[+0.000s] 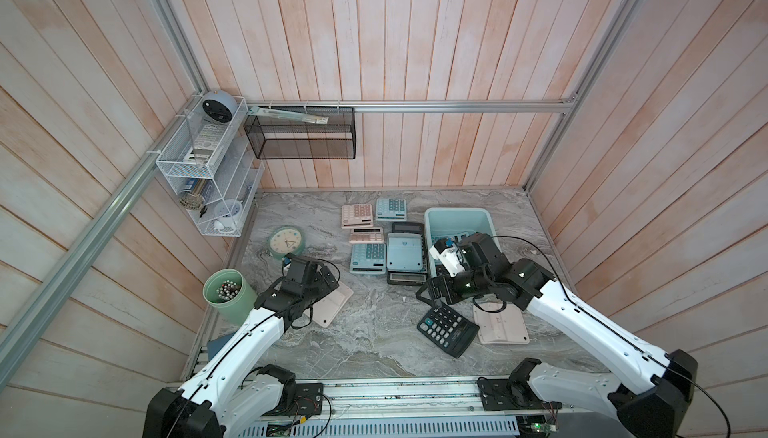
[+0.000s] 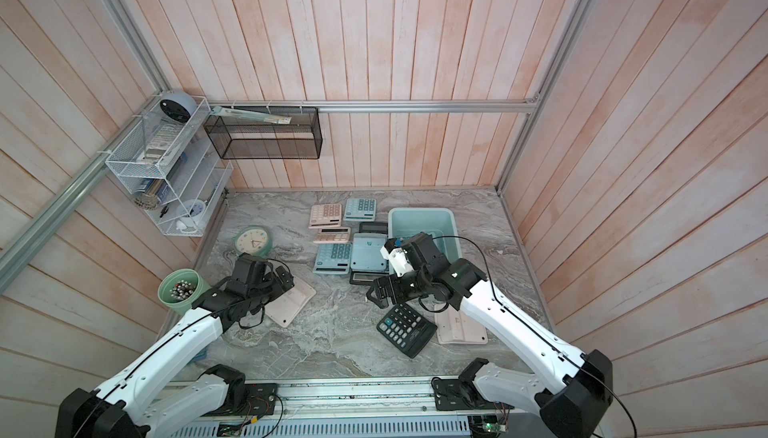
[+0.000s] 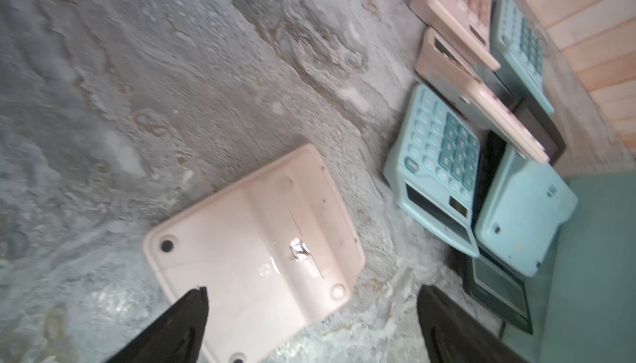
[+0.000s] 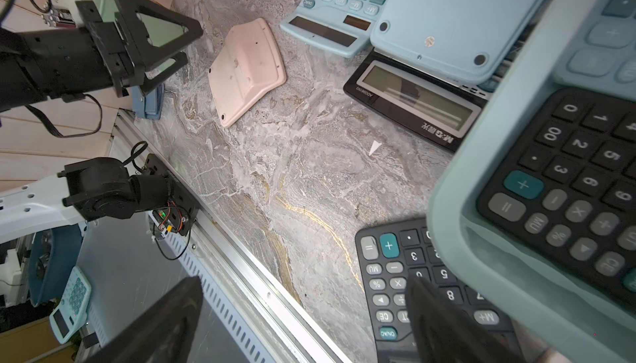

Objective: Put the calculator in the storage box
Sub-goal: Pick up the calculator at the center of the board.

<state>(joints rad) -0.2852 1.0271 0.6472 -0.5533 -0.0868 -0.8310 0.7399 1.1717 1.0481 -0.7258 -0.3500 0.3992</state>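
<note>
R pincer [image 4: 303, 282] wide open, nothing held; one finger hangs over black calculator [image 1: 446, 330], face-up on tabletop [image 1: 374, 332], contact unclear. Storage box [image 1: 457, 219] just beside R pincer, w/ a dark-keyed calc [image 4: 568, 172] inside. L pincer [image 3: 313, 290] also wide open, empty, above face-down pink calculator [image 3: 254, 241].

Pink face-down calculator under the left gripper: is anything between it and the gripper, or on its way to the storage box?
Nothing visible between the open left gripper and the pink calculator. Toward the storage box, a cluster of teal and black calculators lies beside the box; a lifted carry should likely clear them.
</note>
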